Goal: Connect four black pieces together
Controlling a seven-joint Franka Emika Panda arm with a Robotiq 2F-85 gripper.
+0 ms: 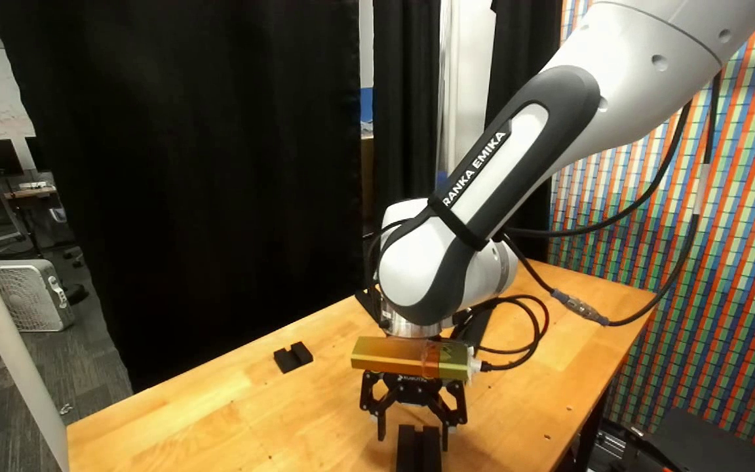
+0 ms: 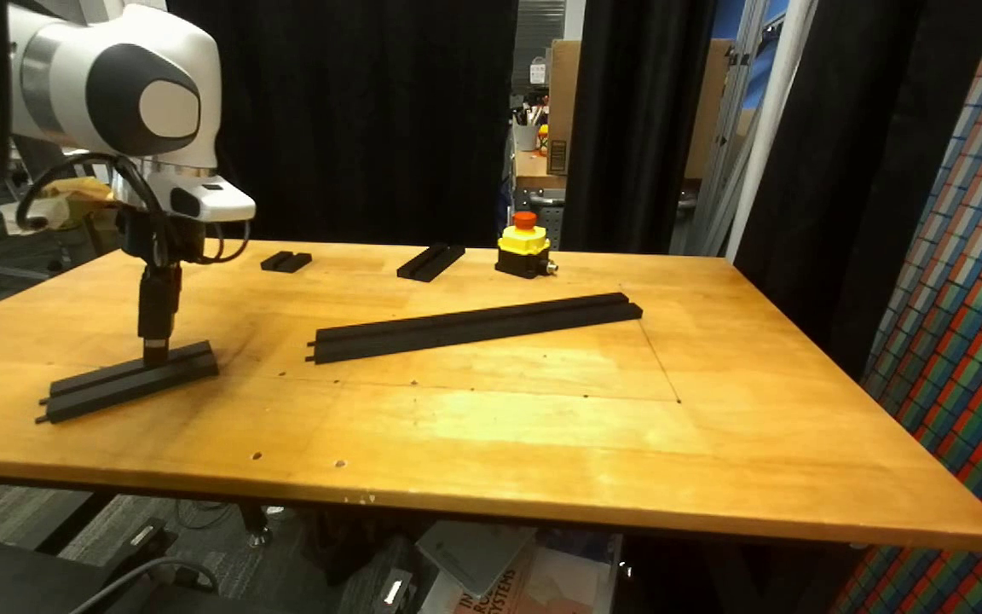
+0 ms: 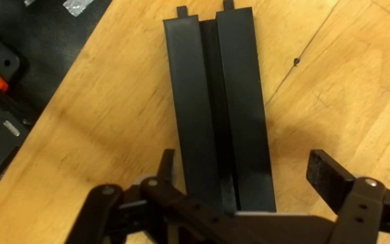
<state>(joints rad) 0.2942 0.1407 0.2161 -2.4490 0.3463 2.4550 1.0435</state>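
The tool (image 1: 413, 436) hung low over the tabletop (image 2: 542, 443), its jaws wide apart, one on each side of a grooved black bar (image 3: 219, 108), one standing nearer to it. The bar lay flat, two small pegs (image 3: 228, 4) at one end. Beyond it, in an exterior view, lay a longer grooved black strip (image 2: 478, 328); whether it had joins could not be made out. Farther back were a stubby black slab (image 2: 431, 262), a yellow-and-black box (image 2: 524, 243) topped with red near it, and, well apart, a small black block (image 2: 286, 262).
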